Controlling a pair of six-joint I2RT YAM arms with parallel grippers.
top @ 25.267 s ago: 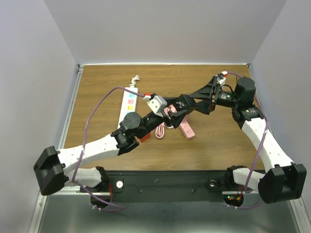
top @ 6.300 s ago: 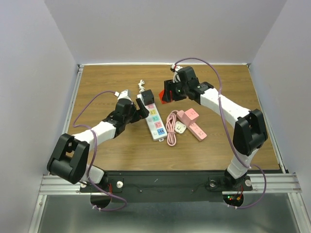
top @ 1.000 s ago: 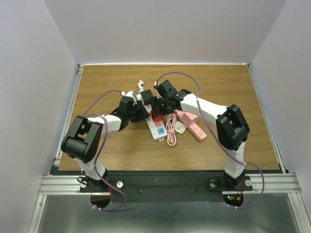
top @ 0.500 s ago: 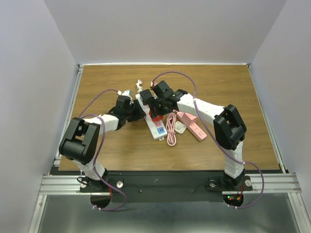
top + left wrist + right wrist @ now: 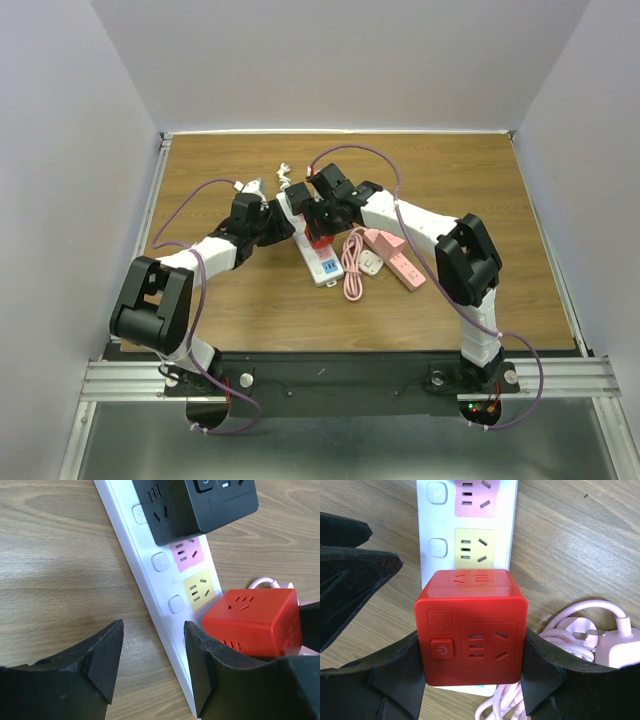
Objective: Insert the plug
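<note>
From above, both arms reach to the middle of the worktop [image 5: 220, 290] and meet over the white power strip [image 5: 326, 268], which lies slantwise with its far end to the left. The right claw [image 5: 320, 222] comes in from the right and grasps the red cube plug [image 5: 318, 238] over the middle of the strip. The left claw [image 5: 284, 222] sits at the strip's left side, likely to keep it from sliding when the plug is pushed down. A black cube adapter [image 5: 300, 197] sits on the strip's far end. A pink power strip [image 5: 398, 262] and its pink cord [image 5: 352, 270] lie just to the right.

The left wrist view shows that claw released, jaws apart. One finger [image 5: 102, 662] is over bare wood and the other [image 5: 200, 670] over the strip, whose left edge runs between them. Whether it presses on the strip I cannot tell.

In the right wrist view the cube is clenched flat between both fingers [image 5: 395, 677]. It sits square to the strip, just near of the yellow socket [image 5: 472, 545], and hides the socket beneath it. That squared hold suits a straight push down. Whether the prongs are already in cannot be told.
</note>
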